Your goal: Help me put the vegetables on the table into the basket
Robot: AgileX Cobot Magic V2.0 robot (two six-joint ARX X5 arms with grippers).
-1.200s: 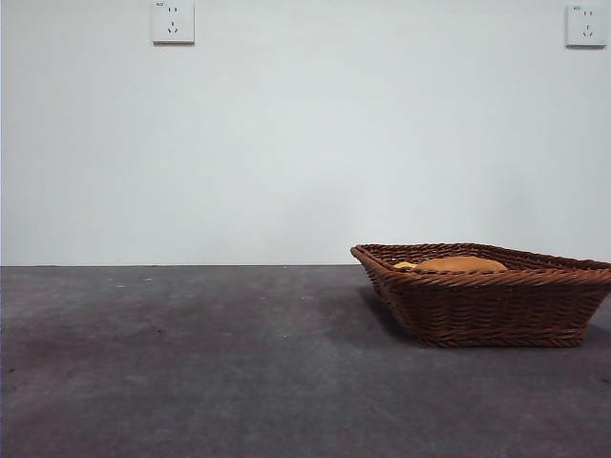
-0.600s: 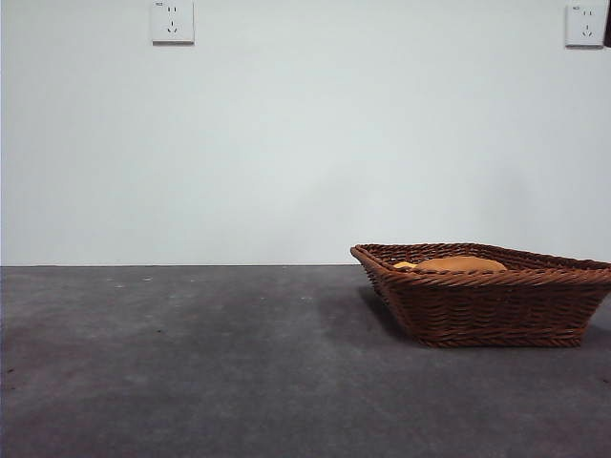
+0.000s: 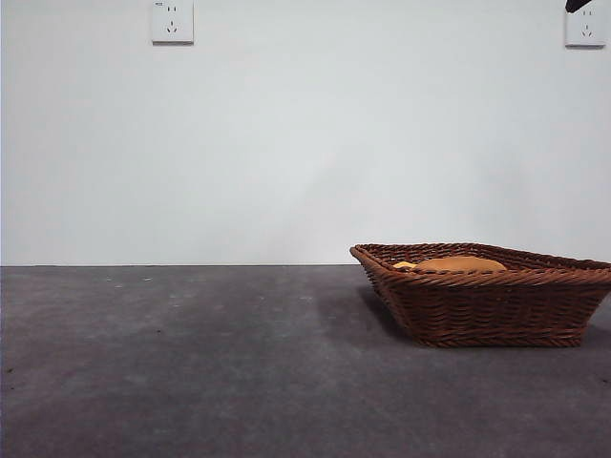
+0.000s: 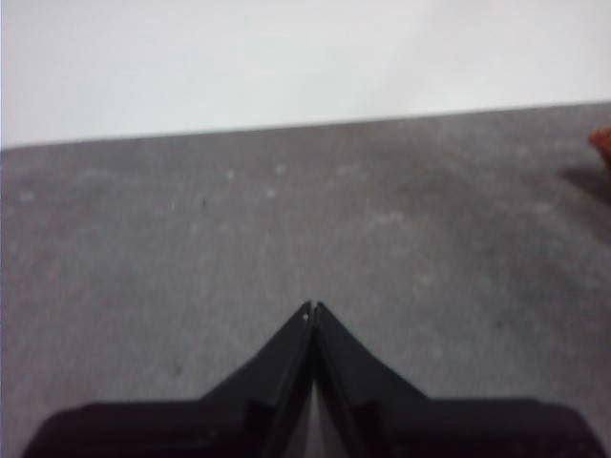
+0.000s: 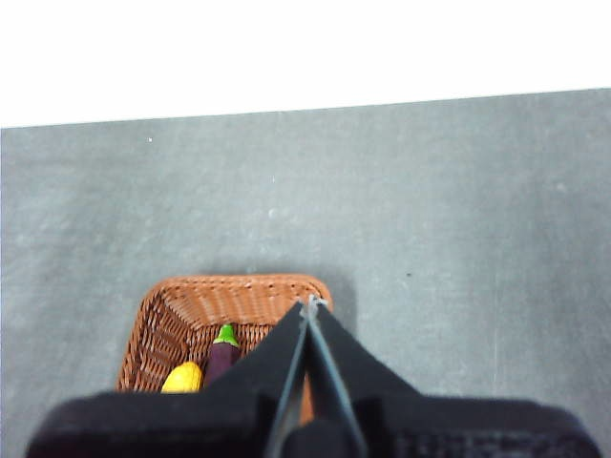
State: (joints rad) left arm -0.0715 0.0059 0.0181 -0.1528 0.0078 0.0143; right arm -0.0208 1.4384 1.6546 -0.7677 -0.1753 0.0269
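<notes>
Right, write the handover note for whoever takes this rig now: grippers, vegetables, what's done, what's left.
Left gripper: jaws shut, empty, over bare table, away from the basket.
Right gripper: jaws shut, empty, raised above the basket; in the front view it shows only as a black tip at the top right corner.
Vegetables: corn cob and eggplant lie side by side in the basket; the orange-brown lump shows above the rim in the front view.
Done: all three vegetables are in the basket.
Left: no vegetable shows on the table; nothing more to load, so park the arms.
</notes>
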